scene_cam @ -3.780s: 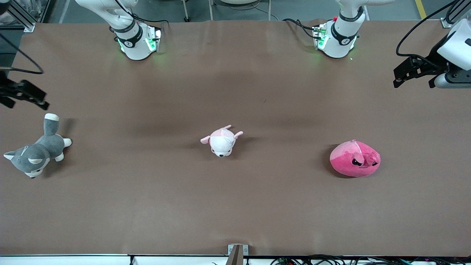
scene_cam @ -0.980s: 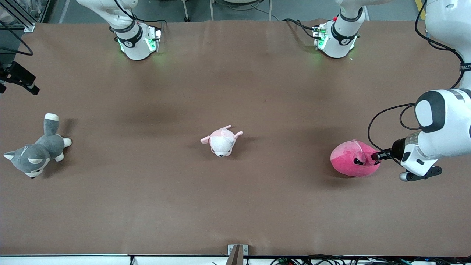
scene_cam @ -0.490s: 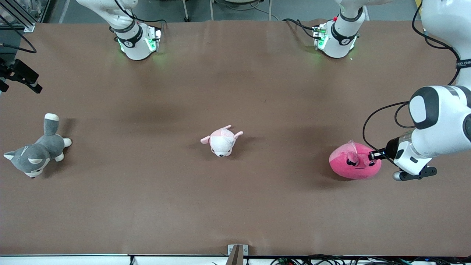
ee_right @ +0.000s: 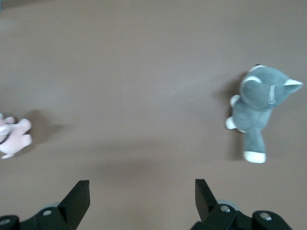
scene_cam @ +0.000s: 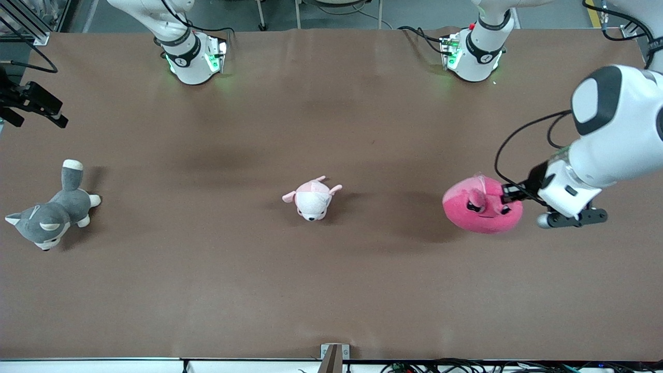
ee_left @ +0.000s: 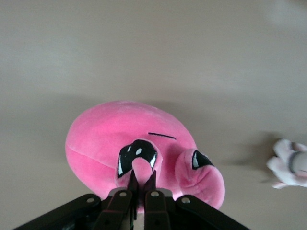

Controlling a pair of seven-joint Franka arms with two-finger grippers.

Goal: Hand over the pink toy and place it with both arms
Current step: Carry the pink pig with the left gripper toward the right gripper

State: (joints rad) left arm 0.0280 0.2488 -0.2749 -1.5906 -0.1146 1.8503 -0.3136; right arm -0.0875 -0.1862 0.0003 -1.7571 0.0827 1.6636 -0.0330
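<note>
The pink toy (scene_cam: 479,212) is a round hot-pink plush with black angry eyes. It hangs in the air over the table toward the left arm's end, its shadow on the table below. My left gripper (scene_cam: 509,194) is shut on a small pink nub on the toy's face. In the left wrist view the toy (ee_left: 115,139) fills the middle and the left gripper (ee_left: 142,179) pinches the nub beside one eye. My right gripper (scene_cam: 37,116) is open and empty above the right arm's end of the table; the right wrist view shows it (ee_right: 142,191) open over bare table.
A small pale pink-and-white plush (scene_cam: 312,198) lies at the table's middle, also in the left wrist view (ee_left: 289,163) and right wrist view (ee_right: 13,136). A grey-and-white plush dog (scene_cam: 52,212) lies at the right arm's end, below the right gripper, also in the right wrist view (ee_right: 261,103).
My left gripper came down, shut on the pink toy's face, then lifted it off the table and carried it a little toward the middle. The right gripper shifted only slightly.
</note>
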